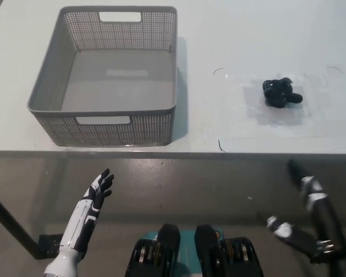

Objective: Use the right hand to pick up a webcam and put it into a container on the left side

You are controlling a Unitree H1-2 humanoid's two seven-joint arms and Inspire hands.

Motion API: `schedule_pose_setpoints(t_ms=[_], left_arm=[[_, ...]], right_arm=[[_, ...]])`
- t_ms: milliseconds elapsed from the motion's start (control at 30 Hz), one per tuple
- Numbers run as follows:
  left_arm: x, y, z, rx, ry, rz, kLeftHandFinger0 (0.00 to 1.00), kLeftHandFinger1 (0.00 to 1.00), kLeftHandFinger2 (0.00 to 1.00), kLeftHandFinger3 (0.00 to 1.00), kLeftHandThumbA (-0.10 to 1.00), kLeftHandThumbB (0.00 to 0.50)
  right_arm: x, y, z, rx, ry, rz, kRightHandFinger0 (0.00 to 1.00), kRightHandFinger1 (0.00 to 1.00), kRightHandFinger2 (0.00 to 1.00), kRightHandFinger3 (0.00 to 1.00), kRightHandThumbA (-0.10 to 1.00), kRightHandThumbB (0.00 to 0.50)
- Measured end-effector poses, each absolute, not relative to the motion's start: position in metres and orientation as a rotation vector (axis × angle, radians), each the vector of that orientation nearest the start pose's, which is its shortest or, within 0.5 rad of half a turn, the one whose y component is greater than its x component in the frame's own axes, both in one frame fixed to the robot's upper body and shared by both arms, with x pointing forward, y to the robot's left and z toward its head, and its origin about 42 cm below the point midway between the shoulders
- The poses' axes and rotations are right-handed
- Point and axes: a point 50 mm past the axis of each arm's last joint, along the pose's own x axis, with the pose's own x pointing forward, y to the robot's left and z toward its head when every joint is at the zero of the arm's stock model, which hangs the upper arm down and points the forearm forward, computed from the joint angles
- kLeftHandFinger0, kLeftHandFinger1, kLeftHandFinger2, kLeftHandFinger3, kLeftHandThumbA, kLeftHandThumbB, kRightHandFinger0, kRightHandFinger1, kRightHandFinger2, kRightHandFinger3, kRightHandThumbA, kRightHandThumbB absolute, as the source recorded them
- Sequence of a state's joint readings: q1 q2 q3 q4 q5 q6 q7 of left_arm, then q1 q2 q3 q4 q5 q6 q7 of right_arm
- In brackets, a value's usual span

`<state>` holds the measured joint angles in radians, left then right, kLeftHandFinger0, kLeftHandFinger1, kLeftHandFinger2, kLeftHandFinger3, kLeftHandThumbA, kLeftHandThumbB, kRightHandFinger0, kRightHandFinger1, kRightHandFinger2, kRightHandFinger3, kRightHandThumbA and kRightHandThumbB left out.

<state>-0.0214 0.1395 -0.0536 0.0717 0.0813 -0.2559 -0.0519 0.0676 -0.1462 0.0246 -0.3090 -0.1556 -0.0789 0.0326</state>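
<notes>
From the head view, a white table point(248, 34) fills the top part of the picture. A gray basket point(49, 104) with holes in its walls sits on the table. Nothing is in the basket. A small black webcam point(281, 92) lies on the table, well to the right of the basket, inside a patch marked with thin lines.

The left hand point(99, 189) is white with dark fingers point(105, 179). It is low down, in front of the table edge, below the basket's near wall. Its fingers are straight and spread a little, and they hold nothing. They point up toward the basket but do not touch it.

The right hand point(303, 216) is black with white patches. It is low down too, in front of the table edge. The webcam is far up past this hand, well apart from it. The hand looks dark and blurry, so I cannot tell if it is open or closed. It does not hold the webcam.
</notes>
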Motion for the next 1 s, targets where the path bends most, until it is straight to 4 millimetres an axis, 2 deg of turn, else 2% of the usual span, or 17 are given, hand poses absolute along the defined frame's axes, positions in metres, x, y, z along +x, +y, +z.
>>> schedule_pose_setpoints(t_ms=[133,200,233,267,333,400,467,600,633,700,800,867,1000], left_arm=[[0.288,0.235,0.101,0.216,-0.203,-0.144,1.00,1.00,1.00,1.00,1.00,0.167],[0.288,0.235,0.101,0.216,-0.203,-0.147,1.00,1.00,1.00,1.00,1.00,0.168],[0.288,0.235,0.101,0.216,-0.203,-0.149,1.00,1.00,1.00,1.00,1.00,0.178],[0.288,0.235,0.101,0.216,-0.203,-0.151,1.00,1.00,1.00,1.00,1.00,0.173],[0.288,0.235,0.101,0.217,-0.201,-0.154,1.00,1.00,1.00,1.00,1.00,0.173],[0.287,0.235,0.101,0.217,-0.201,-0.157,1.00,1.00,1.00,1.00,1.00,0.173],[0.286,0.236,0.100,0.217,-0.199,-0.156,1.00,1.00,1.00,1.00,1.00,0.176],[0.283,0.237,0.098,0.217,-0.192,-0.153,1.00,1.00,1.00,1.00,1.00,0.178],[0.282,0.237,0.098,0.217,-0.189,-0.152,1.00,1.00,1.00,1.00,1.00,0.180],[0.280,0.238,0.096,0.216,-0.182,-0.152,1.00,1.00,1.00,1.00,1.00,0.190],[0.275,0.239,0.092,0.214,-0.169,-0.149,1.00,1.00,1.00,1.00,1.00,0.199],[0.273,0.240,0.090,0.213,-0.161,-0.147,1.00,1.00,1.00,1.00,1.00,0.203],[0.270,0.241,0.087,0.211,-0.151,-0.144,1.00,1.00,1.00,1.00,1.00,0.186]], right_arm=[[0.258,-0.256,0.214,-0.423,-0.439,-0.009,1.00,1.00,1.00,1.00,0.87,0.335],[0.264,-0.263,0.237,-0.495,-0.492,-0.038,1.00,1.00,1.00,1.00,0.87,0.348],[0.269,-0.266,0.249,-0.526,-0.522,-0.051,1.00,1.00,1.00,1.00,0.91,0.341],[0.272,-0.268,0.259,-0.556,-0.542,-0.061,1.00,1.00,1.00,1.00,0.88,0.361],[0.283,-0.273,0.281,-0.625,-0.581,-0.075,1.00,1.00,1.00,1.00,0.90,0.366],[0.297,-0.279,0.304,-0.697,-0.610,-0.086,1.00,1.00,1.00,1.00,0.92,0.413],[0.309,-0.283,0.322,-0.745,-0.626,-0.092,1.00,1.00,1.00,1.00,0.93,0.439],[0.347,-0.288,0.365,-0.819,-0.631,-0.105,1.00,1.00,1.00,1.00,0.87,0.436],[0.355,-0.287,0.371,-0.828,-0.625,-0.102,1.00,1.00,1.00,1.00,0.88,0.449],[0.376,-0.284,0.384,-0.855,-0.611,-0.091,1.00,1.00,1.00,1.00,0.86,0.444],[0.413,-0.274,0.402,-0.900,-0.571,-0.061,1.00,1.00,1.00,1.00,0.86,0.471],[0.439,-0.266,0.408,-0.929,-0.519,-0.032,1.00,1.00,1.00,1.00,0.88,0.488],[0.477,-0.255,0.412,-0.989,-0.427,0.013,1.00,1.00,1.00,1.00,0.88,0.500]])
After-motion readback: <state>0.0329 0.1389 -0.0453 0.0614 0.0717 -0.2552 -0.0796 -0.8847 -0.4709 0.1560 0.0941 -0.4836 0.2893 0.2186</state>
